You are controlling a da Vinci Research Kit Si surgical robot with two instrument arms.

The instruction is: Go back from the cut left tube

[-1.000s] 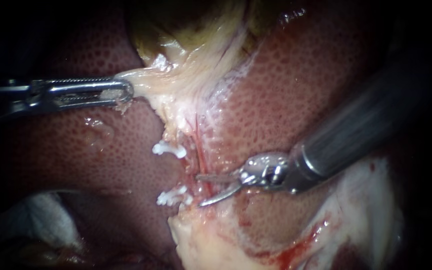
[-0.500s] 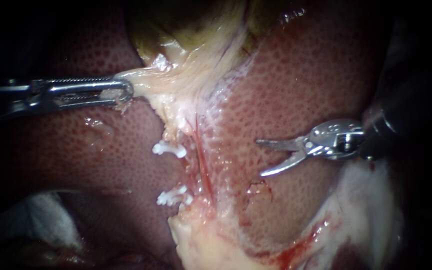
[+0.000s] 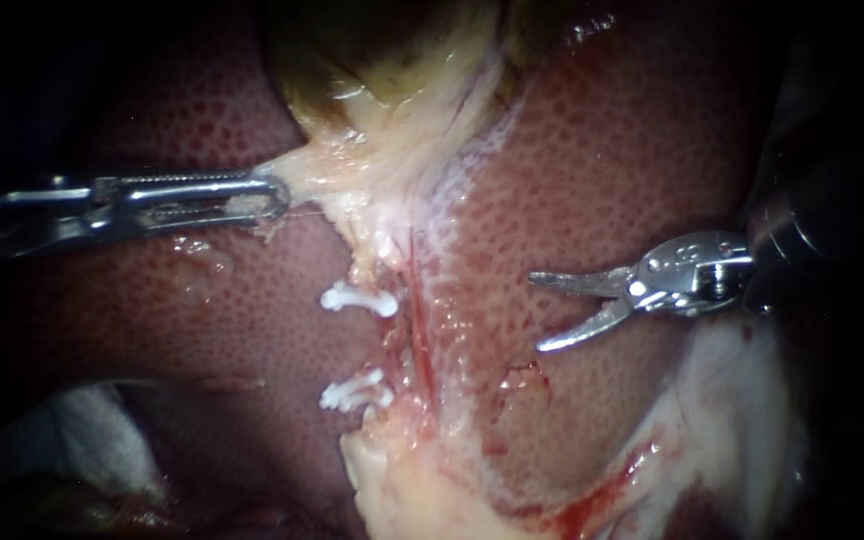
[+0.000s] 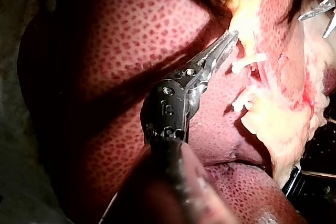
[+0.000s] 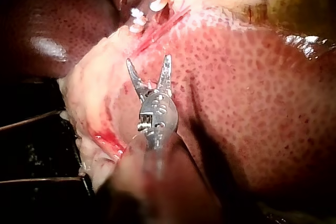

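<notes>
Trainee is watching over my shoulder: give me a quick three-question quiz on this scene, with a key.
1. True or false: the right instrument's jaws are shut.
2. What does the left instrument grip? A) a clip B) pale tissue C) nothing.
3. Fill in: the right instrument's jaws touch neither the white clips nor the pale tissue; the mottled red organ behind them is the ___.

Key:
1. False: a clear gap shows between the jaws and they hold nothing.
2. B: the jaws are closed on the pale tissue from two sides.
3. Liver.
</notes>
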